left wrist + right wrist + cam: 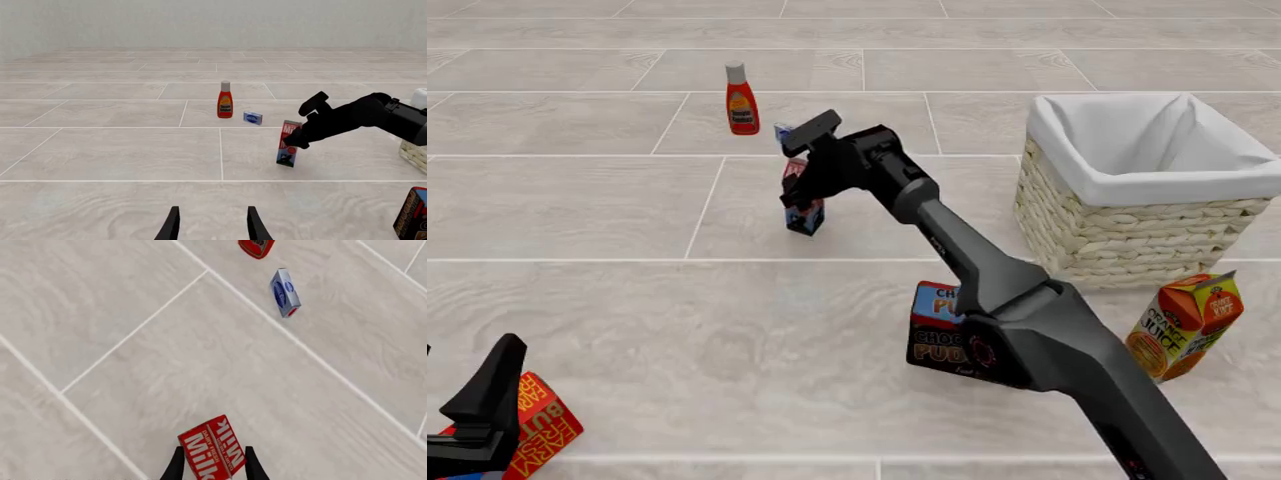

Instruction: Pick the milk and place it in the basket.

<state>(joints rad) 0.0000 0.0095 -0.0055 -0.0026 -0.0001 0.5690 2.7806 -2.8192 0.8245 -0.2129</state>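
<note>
Standing upright, the milk (805, 200) is straddled from above by the right tool (211, 466), fingers narrowly flanking its top, grip unconfirmed; the basket (1121, 235) lies right.

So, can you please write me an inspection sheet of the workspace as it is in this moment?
Surface: pale wood-look tiled floor, flat.
Job's things: milk upright, outside the basket; basket holds nothing visible.
Clutter: ketchup bottle and small blue box behind the milk; orange juice carton tilted, near the basket; chocolate pudding box; red butter box near left arm.
Grippers: right gripper has one finger on each side of the milk's top, grip not confirmed; left gripper open, holding nothing.
Cables: nothing seen.
Surroundings: plain pale wall.
</note>
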